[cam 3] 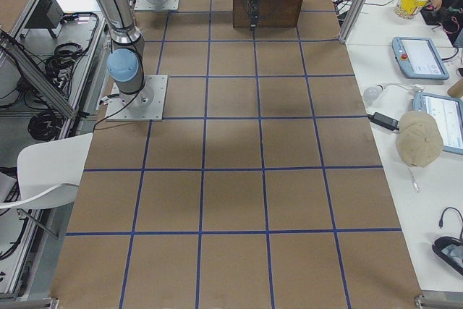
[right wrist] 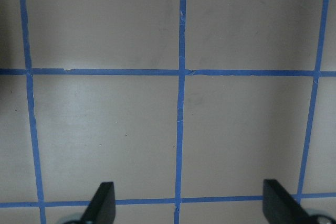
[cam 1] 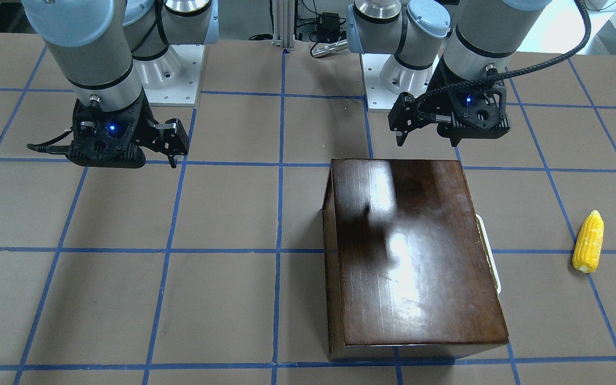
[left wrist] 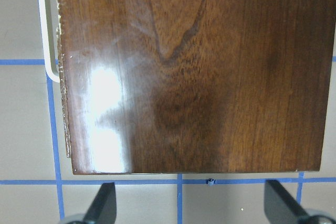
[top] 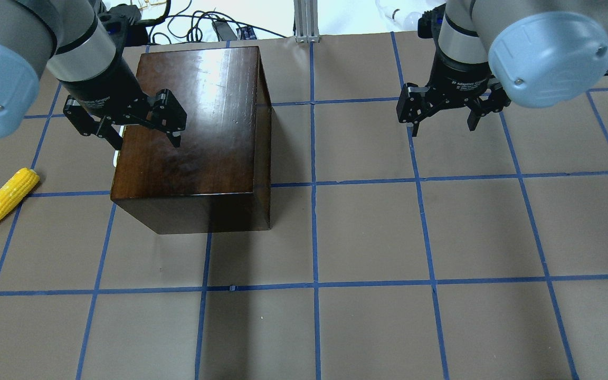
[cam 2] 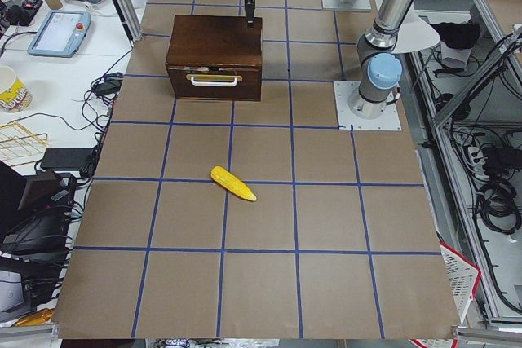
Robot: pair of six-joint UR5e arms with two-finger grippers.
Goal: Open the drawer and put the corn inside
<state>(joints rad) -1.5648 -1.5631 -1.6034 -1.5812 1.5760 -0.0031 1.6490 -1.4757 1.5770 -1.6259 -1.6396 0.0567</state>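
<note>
The glossy dark brown box [cam 1: 415, 256] stands on the table, seen also from overhead [top: 193, 132]. Its drawer [cam 2: 214, 85] is shut, with the cream handle [cam 2: 214, 80] on the front; the handle also shows in the left wrist view [left wrist: 50, 35]. The yellow corn [cam 1: 588, 241] lies on the table apart from the box, off its handle side [top: 7, 199]. My left gripper [top: 145, 142] is open and empty, hovering above the box's top near the edge toward the arm bases. My right gripper [top: 444, 129] is open and empty above bare table [right wrist: 189, 205].
The table is brown with a blue tape grid [top: 314, 285]. The two arm bases [cam 1: 171, 75] stand at the robot's edge. An aluminium post [top: 304, 21] and cables lie beyond the far edge. A desk with tablets [cam 2: 61, 30] runs along the far edge.
</note>
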